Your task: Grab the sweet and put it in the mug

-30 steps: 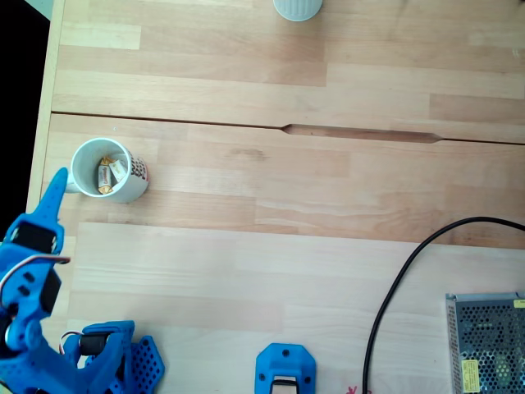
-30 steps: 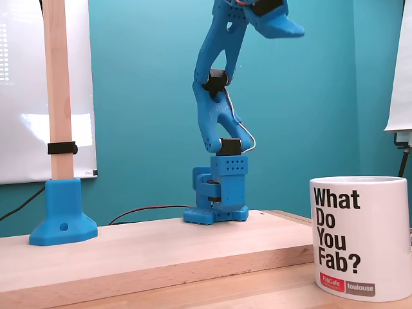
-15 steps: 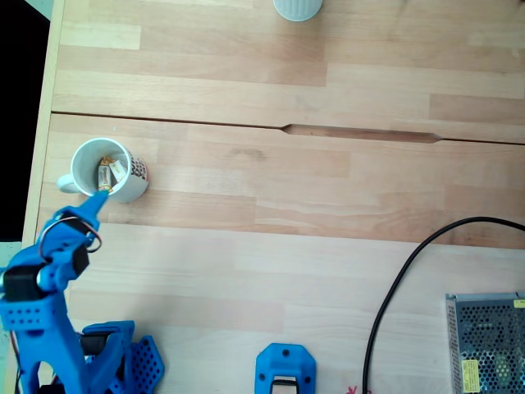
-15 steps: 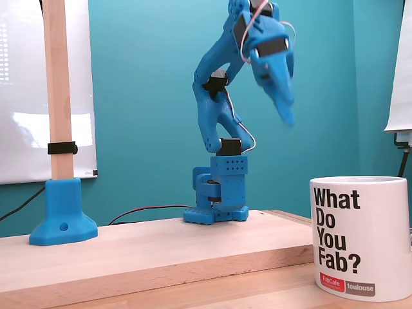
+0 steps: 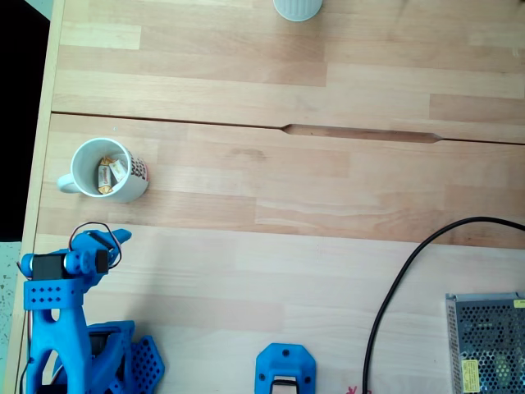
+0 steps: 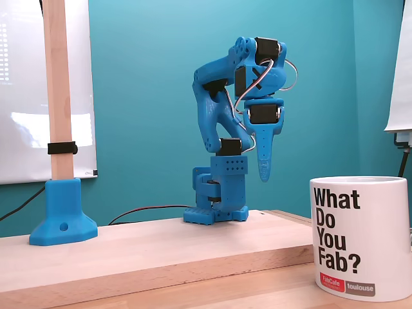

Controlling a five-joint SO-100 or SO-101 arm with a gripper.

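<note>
The white mug (image 5: 86, 154) with a reddish print stands at the left of the table in a fixed view from above. Two small white-and-yellow wrapped sweets (image 5: 105, 174) lie inside it, close together. The same mug (image 6: 360, 235) fills the lower right of the side view, where its inside is hidden. The blue arm is folded back over its base. My gripper (image 5: 120, 236) sits below the mug in the view from above, well apart from it. In the side view the gripper (image 6: 262, 177) hangs pointing straight down, fingers half open, holding nothing.
A pale ribbed cup (image 5: 297, 6) stands at the top edge. A black cable (image 5: 394, 283) curves to a metal mesh box (image 5: 486, 341) at the lower right. A blue post base (image 5: 285, 371) holds a wooden post (image 6: 56, 90). The arm stands on a raised board (image 6: 161, 248).
The arm has drawn back from beside the mug and folded down over its base. The gripper swung from high and forward to pointing straight down. The sweets have stayed in the mug.
</note>
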